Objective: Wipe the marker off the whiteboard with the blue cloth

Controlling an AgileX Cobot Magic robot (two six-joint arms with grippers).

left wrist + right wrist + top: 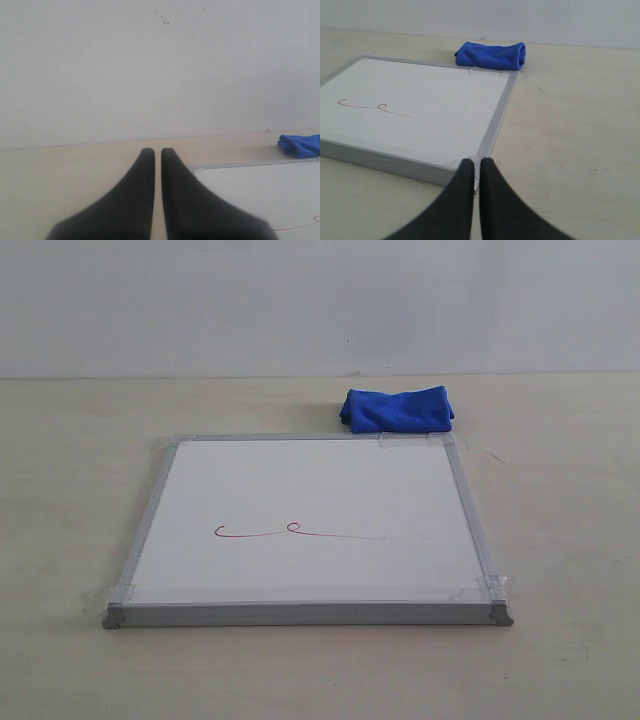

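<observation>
The whiteboard [310, 490] lies flat on the table, silver-framed, tape at its corners. A thin red marker line [295, 533] with one small loop crosses its lower middle. The blue cloth [397, 408] sits bundled just beyond the board's far right corner, touching the frame. Neither gripper shows in the exterior view. My left gripper [157, 152] is shut and empty, high up in front of the board's left side, with the blue cloth [300, 145] far off. My right gripper [476, 162] is shut and empty, just off the board's near right corner [470, 172]; the marker line [382, 107] and blue cloth [492, 55] lie ahead.
The beige table [560, 540] spreads around the board on all sides. A plain pale wall [300, 300] stands behind the table's far edge.
</observation>
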